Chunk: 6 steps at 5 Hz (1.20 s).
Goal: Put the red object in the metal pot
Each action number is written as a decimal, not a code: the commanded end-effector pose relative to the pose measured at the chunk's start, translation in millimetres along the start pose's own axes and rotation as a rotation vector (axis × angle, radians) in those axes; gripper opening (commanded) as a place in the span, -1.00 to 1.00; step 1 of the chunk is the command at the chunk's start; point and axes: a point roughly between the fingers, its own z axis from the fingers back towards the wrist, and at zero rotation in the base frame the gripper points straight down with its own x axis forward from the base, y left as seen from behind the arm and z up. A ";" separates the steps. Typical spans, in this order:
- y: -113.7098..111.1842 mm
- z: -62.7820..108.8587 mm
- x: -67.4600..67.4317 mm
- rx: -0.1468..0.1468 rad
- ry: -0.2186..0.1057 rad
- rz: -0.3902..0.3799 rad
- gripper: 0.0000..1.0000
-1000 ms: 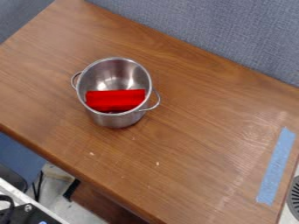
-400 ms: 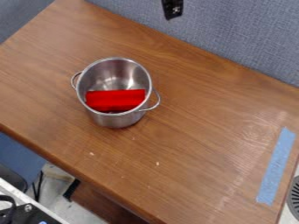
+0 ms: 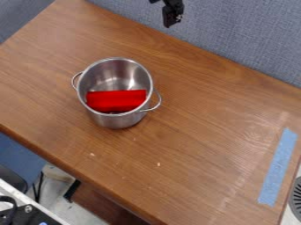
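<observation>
One end effector, one pot, one red object

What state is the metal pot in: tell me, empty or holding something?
Holding something: the red object sits inside the pot.

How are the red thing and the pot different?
The red object is bright red, but the pot is silvery. The red object is smaller and sits inside; the pot is bigger and stands on the table. The pot has two handles; the red object shows none.
</observation>
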 end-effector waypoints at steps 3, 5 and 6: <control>-21.5 -7.6 35.2 0.020 -0.133 -0.182 1.00; -3.5 -26.7 -23.0 0.133 -0.133 0.071 -1.00; -13.8 -53.2 -32.2 0.160 -0.109 0.181 -1.00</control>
